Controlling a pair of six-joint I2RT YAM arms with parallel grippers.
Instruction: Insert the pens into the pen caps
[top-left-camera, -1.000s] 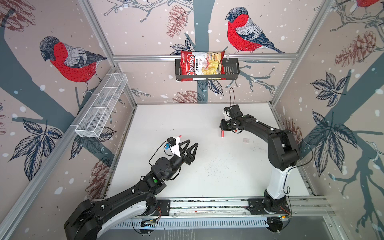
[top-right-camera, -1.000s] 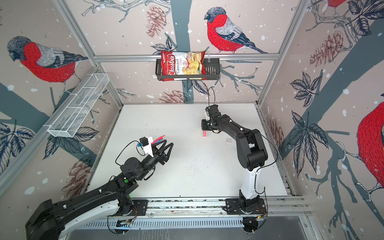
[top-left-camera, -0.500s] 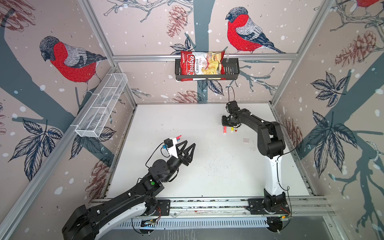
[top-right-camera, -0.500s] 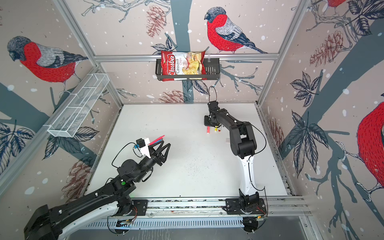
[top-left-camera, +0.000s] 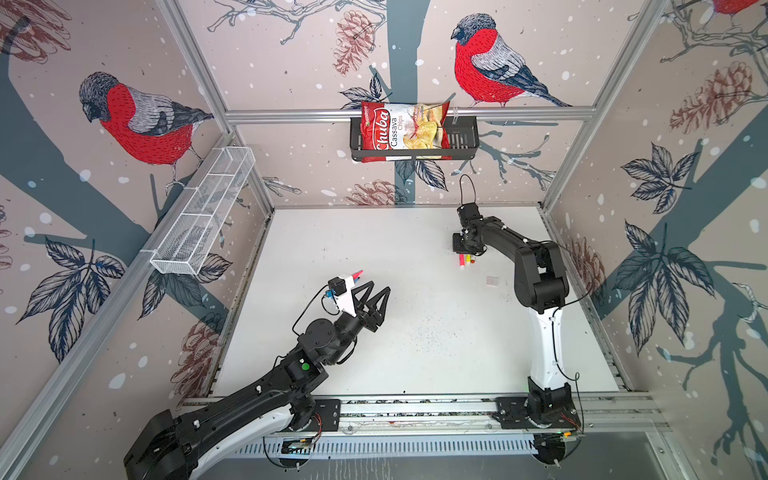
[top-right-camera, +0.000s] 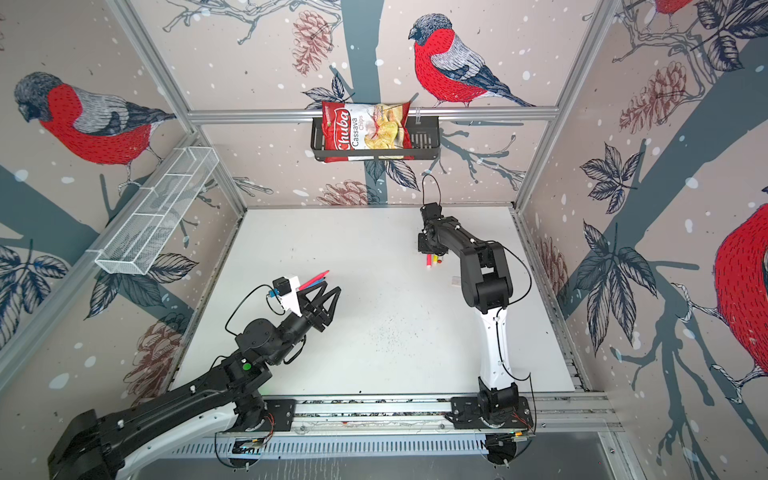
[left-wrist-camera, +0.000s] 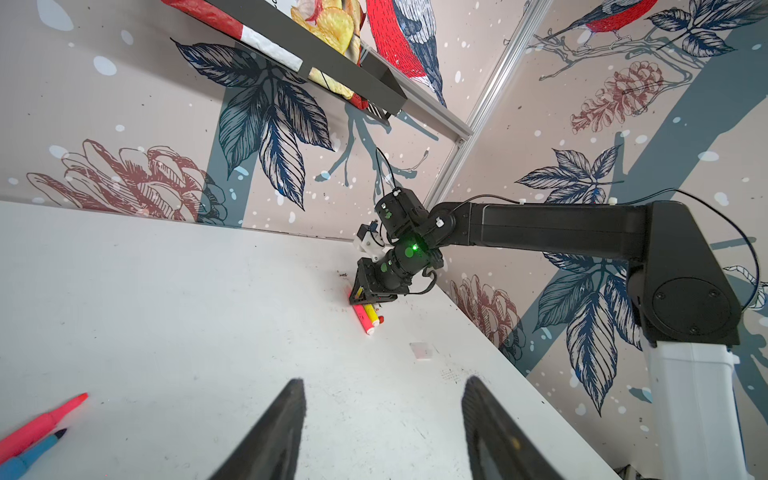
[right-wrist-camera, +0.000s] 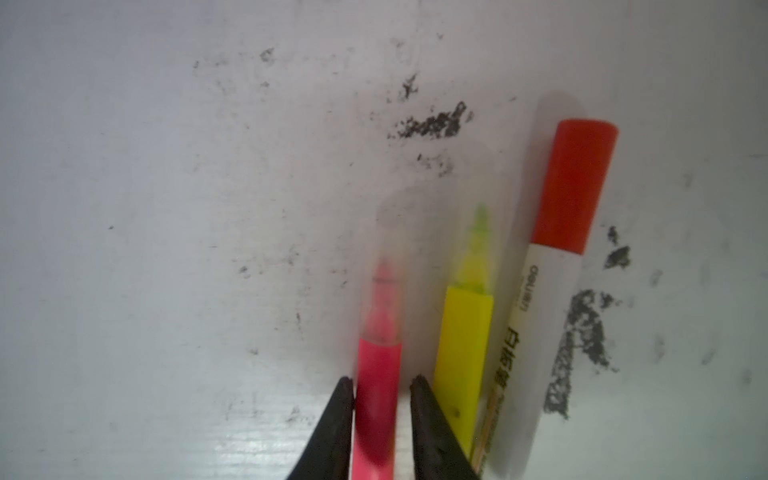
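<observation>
Pink pen now on table, right fingers barely parted astride it, left fingers open, empty

The table's middle lay bare between the arms, open to a pass from either side. Far right, three pens lay packed: the capped pink pen sat between the right gripper's fingers with a slit free on one side. The yellow pen lay just beside one finger, the white marker against it. A small pale square lay near the right arm. Beside the wide-spread left gripper, a bare pink pen and a blue pen crowded the left edge.
</observation>
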